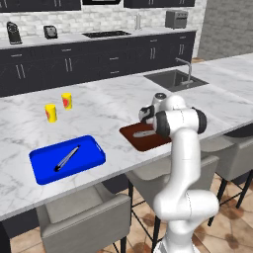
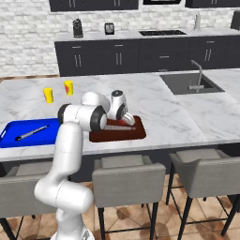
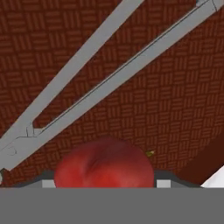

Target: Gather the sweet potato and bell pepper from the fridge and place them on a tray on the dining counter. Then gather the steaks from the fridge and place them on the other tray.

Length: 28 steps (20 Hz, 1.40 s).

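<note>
We are holding the bell pepper (image 3: 104, 162) just above the brown tray (image 2: 136, 134) on the dining counter (image 1: 113, 106).

In the hand view the red pepper is sitting at six o'clock between our jaws, which are spread wide around it, with grey tongs (image 3: 83, 87) lying across the tray's woven brown floor from eight o'clock up to one o'clock. In the right base view our gripper (image 2: 125, 121) is hanging over the brown tray's middle, a sliver of red showing beneath it. A blue tray (image 1: 66, 159) carrying a grey utensil is lying at nine o'clock of the brown one, and two yellow cups (image 1: 51, 112) are standing beyond it.
</note>
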### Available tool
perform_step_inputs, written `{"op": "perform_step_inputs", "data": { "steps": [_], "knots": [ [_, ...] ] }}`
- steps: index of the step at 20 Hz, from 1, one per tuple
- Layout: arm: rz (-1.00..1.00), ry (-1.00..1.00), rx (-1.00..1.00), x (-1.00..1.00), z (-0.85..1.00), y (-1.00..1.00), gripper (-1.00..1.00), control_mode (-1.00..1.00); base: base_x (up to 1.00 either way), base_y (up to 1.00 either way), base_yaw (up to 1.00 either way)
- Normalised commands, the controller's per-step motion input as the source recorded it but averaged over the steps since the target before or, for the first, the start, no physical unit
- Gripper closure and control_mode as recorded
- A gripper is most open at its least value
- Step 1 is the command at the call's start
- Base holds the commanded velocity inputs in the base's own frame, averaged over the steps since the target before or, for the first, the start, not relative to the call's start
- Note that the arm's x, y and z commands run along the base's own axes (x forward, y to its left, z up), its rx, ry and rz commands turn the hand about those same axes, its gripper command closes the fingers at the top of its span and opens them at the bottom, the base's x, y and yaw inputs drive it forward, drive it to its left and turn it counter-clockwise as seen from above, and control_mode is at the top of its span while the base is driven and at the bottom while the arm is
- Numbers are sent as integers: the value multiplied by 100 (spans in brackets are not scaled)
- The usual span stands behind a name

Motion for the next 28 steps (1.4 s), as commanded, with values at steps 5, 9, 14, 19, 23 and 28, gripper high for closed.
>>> {"op": "perform_step_inputs", "data": {
  "steps": [5, 9, 14, 19, 23, 28],
  "knots": [
    [-1, 0, -1, 8, -12, 0, -100, -100, 0, 0, 0],
    [0, -6, 0, -3, 0, 0, -100, -100, 0, 0, 0],
    [0, -17, 0, -20, 2, 0, -100, -100, 0, 0, 0],
    [0, -30, 0, -52, 21, 0, -100, -100, 0, 0, 0],
    [0, -38, -1, -76, 16, 13, -100, -100, 0, 0, 0],
    [0, -32, -1, -84, 31, 9, -100, -100, 0, 0, 0]
  ]
}}
